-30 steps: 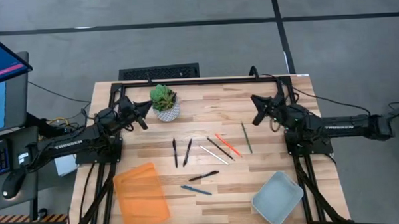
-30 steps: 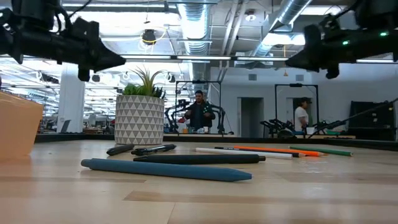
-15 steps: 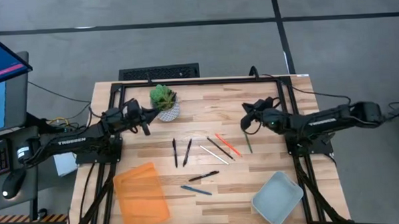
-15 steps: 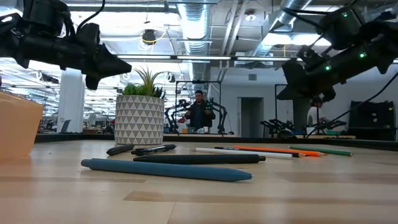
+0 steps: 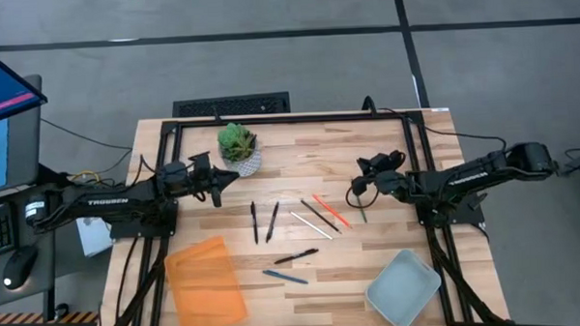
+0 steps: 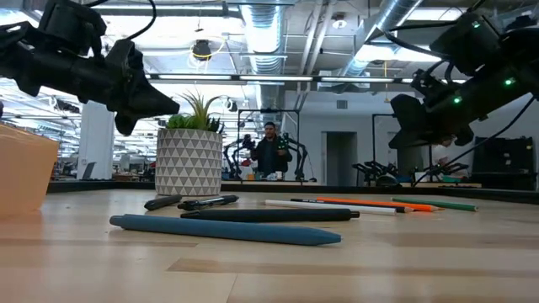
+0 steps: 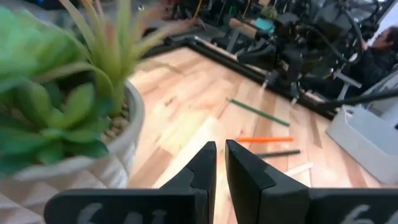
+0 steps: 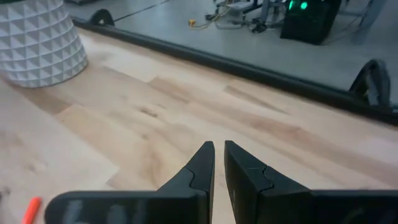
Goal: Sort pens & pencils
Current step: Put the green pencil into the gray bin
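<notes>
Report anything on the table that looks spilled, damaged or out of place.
Nothing stands out. The pens and pencils lie loose on the table, unsorted, the potted plant stands upright, and the orange tray and grey bin sit empty.

Robotics lab; exposed ceiling ducts point(image 6: 261, 25); more robot rigs point(image 6: 253, 156) behind.

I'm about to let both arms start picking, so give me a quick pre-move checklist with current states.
1. Left end effector empty, beside the plant: ok.
2. Right end effector empty, near the green pencil: ok.
3. Fingers spread for a grasp: not ok, nearly shut.
4. Pens and pencils lying unsorted on the table: ok.
5. Orange tray and grey tray hold nothing: ok.
</notes>
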Robot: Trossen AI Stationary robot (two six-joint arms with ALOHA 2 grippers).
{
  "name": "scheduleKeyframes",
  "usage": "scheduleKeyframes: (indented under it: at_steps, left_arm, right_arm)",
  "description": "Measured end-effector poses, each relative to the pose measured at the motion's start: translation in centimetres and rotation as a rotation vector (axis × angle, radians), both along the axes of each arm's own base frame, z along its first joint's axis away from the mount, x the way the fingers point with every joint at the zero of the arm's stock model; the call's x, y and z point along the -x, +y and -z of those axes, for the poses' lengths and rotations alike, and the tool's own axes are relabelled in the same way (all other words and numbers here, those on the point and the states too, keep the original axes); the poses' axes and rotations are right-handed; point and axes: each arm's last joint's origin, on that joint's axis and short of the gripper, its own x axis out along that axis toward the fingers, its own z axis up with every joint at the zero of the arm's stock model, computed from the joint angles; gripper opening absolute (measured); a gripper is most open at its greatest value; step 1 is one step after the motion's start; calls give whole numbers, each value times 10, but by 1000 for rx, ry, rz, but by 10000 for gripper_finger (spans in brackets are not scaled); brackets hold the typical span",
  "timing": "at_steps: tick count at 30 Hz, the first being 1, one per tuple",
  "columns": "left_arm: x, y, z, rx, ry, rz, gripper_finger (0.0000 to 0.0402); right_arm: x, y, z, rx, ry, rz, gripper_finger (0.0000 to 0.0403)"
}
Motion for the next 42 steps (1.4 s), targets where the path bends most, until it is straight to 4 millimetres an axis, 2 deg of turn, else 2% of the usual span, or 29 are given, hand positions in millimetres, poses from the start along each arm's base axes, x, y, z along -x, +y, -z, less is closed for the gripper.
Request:
scheduleKeyframes:
  at_steps: [16, 26, 31, 37, 42]
  left_arm:
    - [-18, -24, 19, 88, 84, -29, 25]
    - [-24, -30, 25, 94, 80, -59, 25]
    - [-25, -30, 29, 111, 99, -65, 25]
    - [-25, -30, 29, 111, 99, -65, 25]
    - [-25, -29, 29, 103, 97, -94, 25]
  right_arm:
    - [11, 39, 13, -160, 0, -114, 60]
    - [17, 39, 19, -255, -10, -44, 60]
    - [15, 40, 14, -252, 16, -41, 60]
    - [18, 39, 7, -279, 77, 43, 60]
    - [16, 42, 1, -321, 52, 71, 60]
